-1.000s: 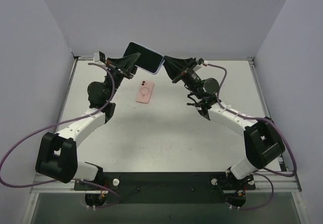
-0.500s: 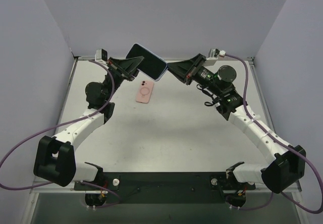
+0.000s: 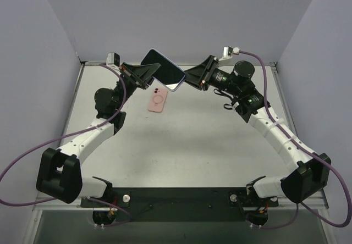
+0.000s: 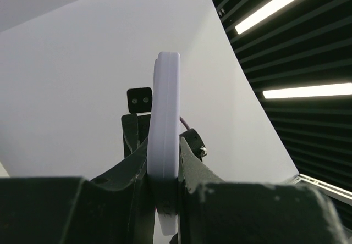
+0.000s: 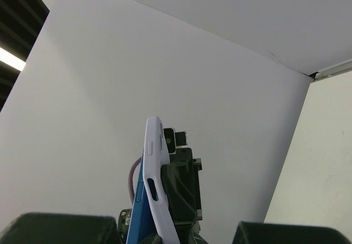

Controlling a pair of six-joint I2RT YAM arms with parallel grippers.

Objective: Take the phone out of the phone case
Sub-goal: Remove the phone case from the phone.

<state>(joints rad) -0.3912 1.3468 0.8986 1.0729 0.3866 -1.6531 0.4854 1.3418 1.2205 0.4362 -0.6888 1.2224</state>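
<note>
A phone in a lavender case [image 3: 164, 68] hangs in the air above the far middle of the table. My left gripper [image 3: 151, 72] is shut on its left end. In the left wrist view the case edge [image 4: 165, 145] is pinched between my left gripper [image 4: 163, 200] fingers. My right gripper [image 3: 188, 79] is at the phone's right end. In the right wrist view the lavender case [image 5: 157, 183] stands slightly apart from the blue phone edge [image 5: 137, 211], between the spread fingers of my right gripper [image 5: 177, 236], which looks open.
A pink phone-shaped object with a ring on its back [image 3: 158, 99] lies flat on the white table [image 3: 181, 145] below the held phone. Grey walls close the table on the left, back and right. The arms' purple cables loop out at both sides.
The right arm has swung out to the right, its gripper staying at the phone's right end. The phone and left gripper have shifted slightly right and down.
</note>
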